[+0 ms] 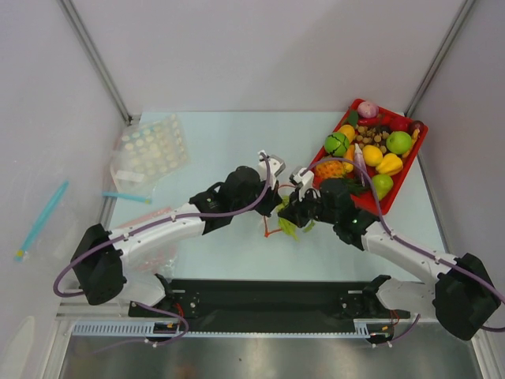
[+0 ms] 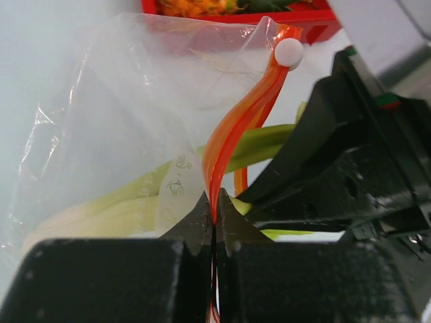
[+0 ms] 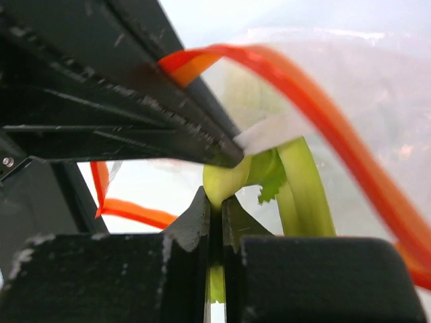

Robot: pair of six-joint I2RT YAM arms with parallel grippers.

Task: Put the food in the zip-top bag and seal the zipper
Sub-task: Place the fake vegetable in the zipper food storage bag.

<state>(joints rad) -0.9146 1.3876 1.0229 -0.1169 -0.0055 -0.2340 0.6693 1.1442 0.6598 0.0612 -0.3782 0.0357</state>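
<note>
The left tool (image 2: 214, 215) is pinched shut on the red-orange zipper (image 2: 232, 134) of the clear bag (image 2: 114, 114); the right tool (image 3: 215, 208) grips a green leek (image 3: 303, 195) leaf at its mouth, over the pale worktop (image 1: 221, 150). A red tray (image 1: 413, 158) sits far right, white walls (image 1: 237, 47) around

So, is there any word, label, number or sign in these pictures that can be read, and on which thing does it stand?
None can be read.
The bag carries small dark marks, too blurred to read.
Nothing else shows any text.
</note>
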